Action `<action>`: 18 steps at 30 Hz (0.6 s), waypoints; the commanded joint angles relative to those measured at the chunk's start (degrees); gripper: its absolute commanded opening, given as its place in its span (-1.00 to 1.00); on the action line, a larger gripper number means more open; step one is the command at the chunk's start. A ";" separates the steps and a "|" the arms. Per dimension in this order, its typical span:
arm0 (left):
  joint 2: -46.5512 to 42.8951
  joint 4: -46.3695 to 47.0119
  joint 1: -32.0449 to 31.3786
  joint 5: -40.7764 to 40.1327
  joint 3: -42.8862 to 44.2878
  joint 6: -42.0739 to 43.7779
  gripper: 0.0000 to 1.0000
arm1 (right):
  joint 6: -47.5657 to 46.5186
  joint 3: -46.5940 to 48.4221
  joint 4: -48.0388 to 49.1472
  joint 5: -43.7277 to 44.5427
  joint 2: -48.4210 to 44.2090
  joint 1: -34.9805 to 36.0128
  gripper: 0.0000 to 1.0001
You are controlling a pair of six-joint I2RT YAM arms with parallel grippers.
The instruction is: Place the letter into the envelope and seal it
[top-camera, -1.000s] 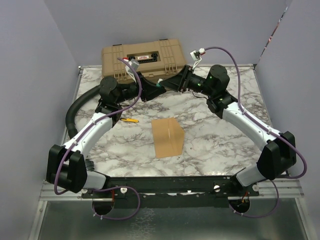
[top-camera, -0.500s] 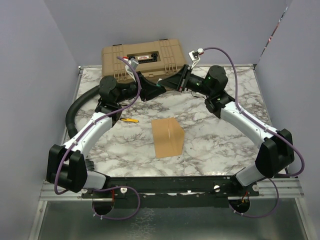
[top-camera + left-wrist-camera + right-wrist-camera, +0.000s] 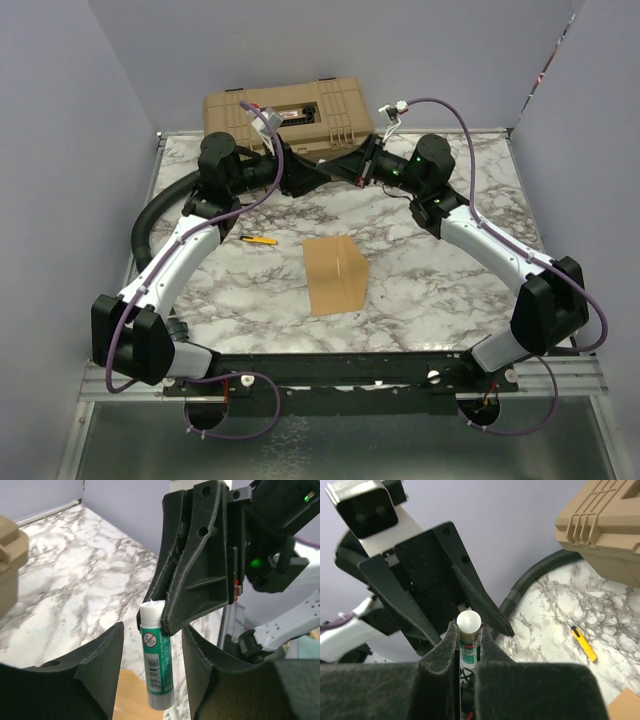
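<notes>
Currently my right tool point(image 3: 468, 630) is clamped on a green glue stick point(image 3: 158, 672) near its white end, and the stick's body hangs down out of those fingers. My left tool point(image 3: 152, 632) faces it, part open, with one finger on each side of that hanging body and, as far as I can see, not touching it. The stick's long axis lies crosswise to the line on which my left fingers close, so the left need only squeeze. I judge the coming step to be a handover or uncapping, ahead of sealing.

The envelope point(image 3: 336, 276) lies flat on the tabletop point(image 3: 440, 280), well below both tools and back toward my bases, about as near one arm as the other. I cannot make out the letter apart from it. Beyond the tools sits a tan case point(image 3: 285, 112). Below my left tool lie a yellow cutter point(image 3: 259, 240) and a black hose point(image 3: 160, 215). I see nothing standing between the tools and the envelope.
</notes>
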 commanded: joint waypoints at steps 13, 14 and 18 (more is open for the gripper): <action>3.12 -17.18 0.82 9.17 5.09 13.21 -0.65 | -6.29 0.83 -2.92 -4.57 -0.42 0.01 -0.99; 3.03 -17.23 0.83 9.12 4.97 13.25 -0.88 | -5.95 1.04 -2.82 -4.71 -0.30 -0.04 -0.99; 2.11 -17.23 0.79 5.34 4.14 13.03 -1.00 | -3.83 1.48 -3.57 -4.79 -0.93 0.01 -0.64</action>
